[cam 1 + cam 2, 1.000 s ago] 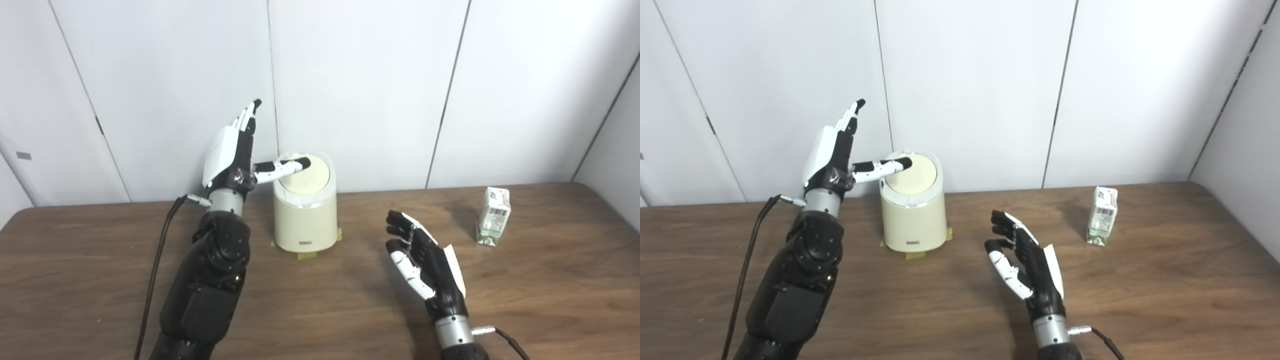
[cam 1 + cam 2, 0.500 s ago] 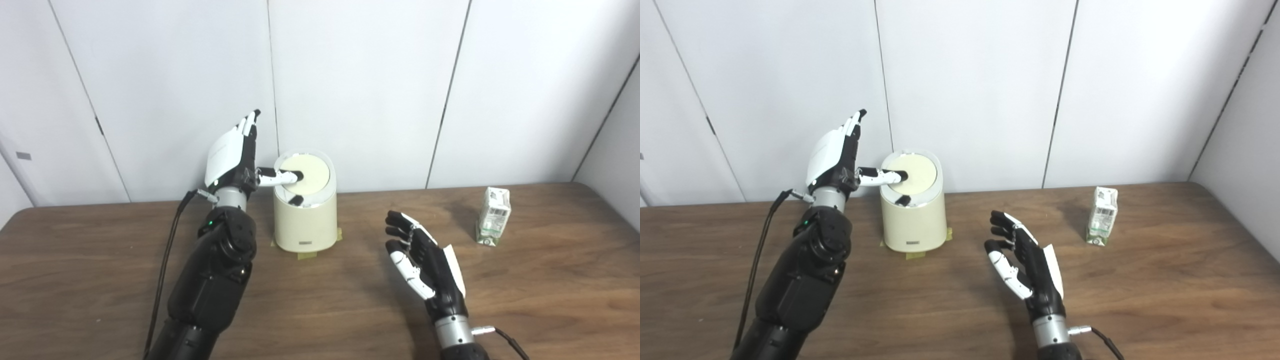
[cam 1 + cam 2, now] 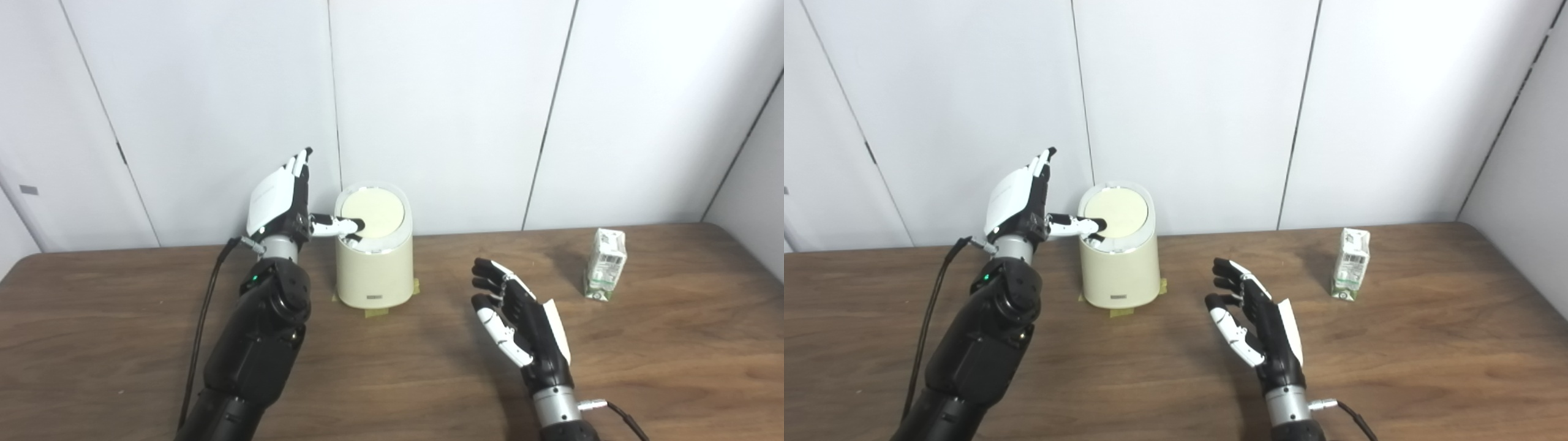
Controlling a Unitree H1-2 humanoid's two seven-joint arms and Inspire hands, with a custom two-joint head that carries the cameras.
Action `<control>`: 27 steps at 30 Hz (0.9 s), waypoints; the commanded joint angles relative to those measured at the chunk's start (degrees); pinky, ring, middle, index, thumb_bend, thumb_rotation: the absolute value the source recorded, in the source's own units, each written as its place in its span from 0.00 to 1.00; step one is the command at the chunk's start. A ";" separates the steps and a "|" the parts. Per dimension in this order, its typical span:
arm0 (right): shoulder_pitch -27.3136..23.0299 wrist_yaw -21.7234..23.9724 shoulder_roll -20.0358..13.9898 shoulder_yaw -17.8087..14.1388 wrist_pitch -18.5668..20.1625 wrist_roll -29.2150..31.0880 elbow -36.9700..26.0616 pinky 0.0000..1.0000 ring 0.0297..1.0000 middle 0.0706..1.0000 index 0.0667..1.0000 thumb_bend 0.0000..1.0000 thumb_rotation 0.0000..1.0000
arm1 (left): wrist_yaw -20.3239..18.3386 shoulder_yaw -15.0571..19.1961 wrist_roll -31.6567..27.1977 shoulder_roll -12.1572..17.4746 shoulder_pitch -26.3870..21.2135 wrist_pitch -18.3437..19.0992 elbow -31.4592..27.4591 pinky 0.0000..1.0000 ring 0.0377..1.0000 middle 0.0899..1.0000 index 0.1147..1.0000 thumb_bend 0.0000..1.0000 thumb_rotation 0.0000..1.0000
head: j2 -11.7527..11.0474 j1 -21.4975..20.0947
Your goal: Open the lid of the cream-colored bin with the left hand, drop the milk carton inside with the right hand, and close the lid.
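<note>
The cream-colored bin [image 3: 373, 269] stands on the wooden table near the back wall, its round lid [image 3: 375, 211] shut and tilted toward me. My left hand [image 3: 278, 199] is open beside the bin's left side, fingers pointing up, with its thumb [image 3: 334, 225] resting on the lid's front-left edge. The milk carton [image 3: 604, 264] stands upright at the right, also seen in the right eye view [image 3: 1350, 264]. My right hand [image 3: 520, 321] is open and empty above the table between the bin and the carton.
The brown table [image 3: 392, 367] runs to a white panelled wall [image 3: 441, 110] just behind the bin. Yellow tape [image 3: 376, 312] marks the bin's base. A black cable [image 3: 199, 331] hangs along my left arm.
My left hand has come down and drawn back to the left. Its thumb has slid from the lid's upper middle to the front-left edge. The right hand and carton have not moved.
</note>
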 commanded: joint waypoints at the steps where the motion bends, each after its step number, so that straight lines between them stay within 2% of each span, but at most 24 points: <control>1: 0.33 -0.37 -0.76 -0.20 -0.61 -0.55 0.69 0.69 0.77 0.79 0.78 0.19 0.61 | 1.70 -0.40 1.47 0.52 -3.73 -0.69 -0.33 1.00 1.00 1.00 1.00 0.91 0.20 | 0.04 -0.10; 15: 0.40 -0.48 -0.26 0.02 0.36 -0.62 -0.06 0.69 0.78 0.80 0.78 0.20 0.61 | 2.25 -2.66 2.19 0.51 -5.04 -0.57 1.01 1.00 1.00 1.00 1.00 0.92 0.24 | 0.23 -0.47; 27: 0.11 -0.76 -0.33 -0.11 -0.04 -0.72 0.59 0.69 0.78 0.79 0.77 0.21 0.64 | 2.73 -2.85 2.12 0.03 -5.88 -0.81 1.90 1.00 1.00 1.00 1.00 0.93 0.24 | 0.03 -0.36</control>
